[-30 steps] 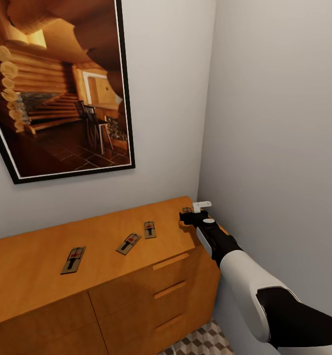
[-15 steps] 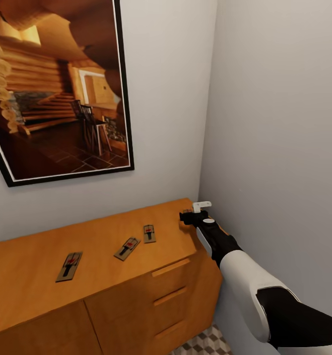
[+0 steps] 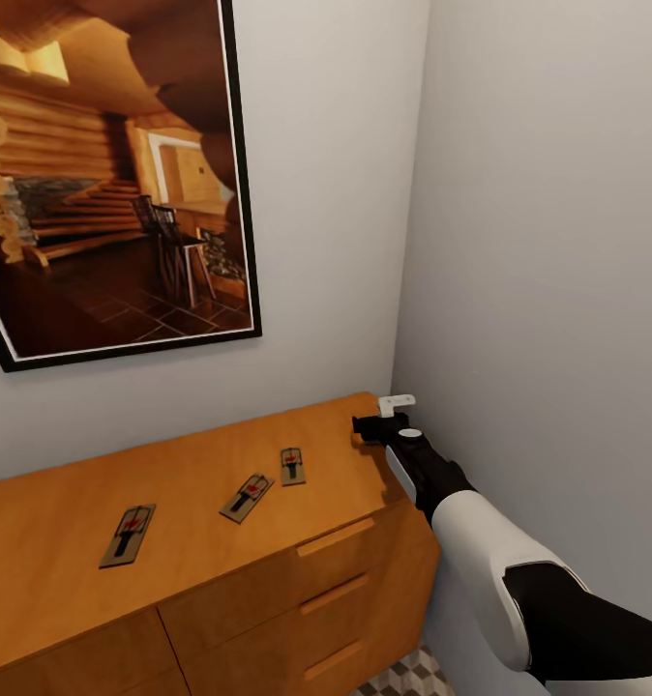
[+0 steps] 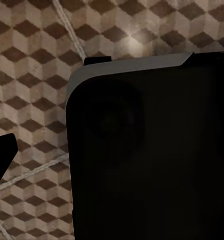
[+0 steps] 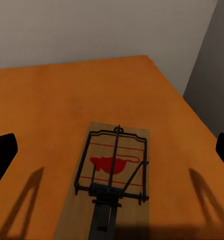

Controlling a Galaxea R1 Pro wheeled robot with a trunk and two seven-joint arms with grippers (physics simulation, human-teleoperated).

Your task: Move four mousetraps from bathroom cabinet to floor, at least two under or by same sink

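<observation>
Since 1 second ago the cabinet and picture have grown slightly in the head view, so the camera has moved closer; the traps keep their places on the cabinet, and the right arm holds the same reach toward the corner.

The grey walls (image 3: 519, 193) meet in a corner, and on the left wall hangs a large black-framed picture (image 3: 113, 184) of a log interior. Below it stands the orange-brown cabinet (image 3: 268, 580), with drawer fronts and slim bar handles at its right end. A small patch of the cube-patterned bathroom floor (image 3: 413, 672) shows at its foot, and the left wrist view looks down on the same tiling past a dark part of the robot.

3 mousetraps lie in a row on the cabinet top: the left trap (image 3: 128, 535), the middle trap (image 3: 247, 498) and the right trap (image 3: 292, 466). The 4th trap (image 5: 112, 170) lies flat near the cabinet's right end. The right hand (image 3: 370, 425) hangs over it with fingers spread wide apart and not touching it. Whether the left hand is apart or together cannot be told.
</observation>
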